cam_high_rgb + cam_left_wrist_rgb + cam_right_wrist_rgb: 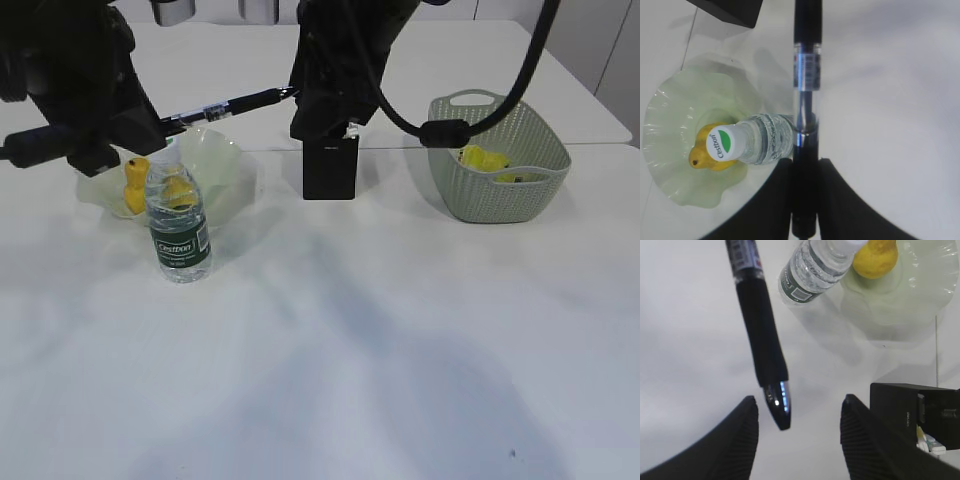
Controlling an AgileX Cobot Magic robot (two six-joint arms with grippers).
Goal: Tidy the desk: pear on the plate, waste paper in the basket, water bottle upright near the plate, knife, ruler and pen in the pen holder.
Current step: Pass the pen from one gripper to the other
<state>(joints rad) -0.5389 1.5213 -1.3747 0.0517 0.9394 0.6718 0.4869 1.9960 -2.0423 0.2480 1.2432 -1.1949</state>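
Note:
My left gripper (805, 172) is shut on a black pen (807, 90) and holds it level in the air above the bottle, tip toward the right arm; the pen also shows in the exterior view (225, 108). My right gripper (799, 412) is open, its fingers either side of the pen's tip (777, 407) without touching it. A water bottle (178, 222) stands upright next to the pale green plate (225, 150), which holds the yellow pear (135, 185). The black pen holder (330, 165) stands mid-table. Yellow waste paper (487, 160) lies in the basket (500, 190).
The pen holder (915, 407) sits just right of my right gripper, with items inside. The grey-green basket stands at the back right. A table seam runs behind the plate and basket.

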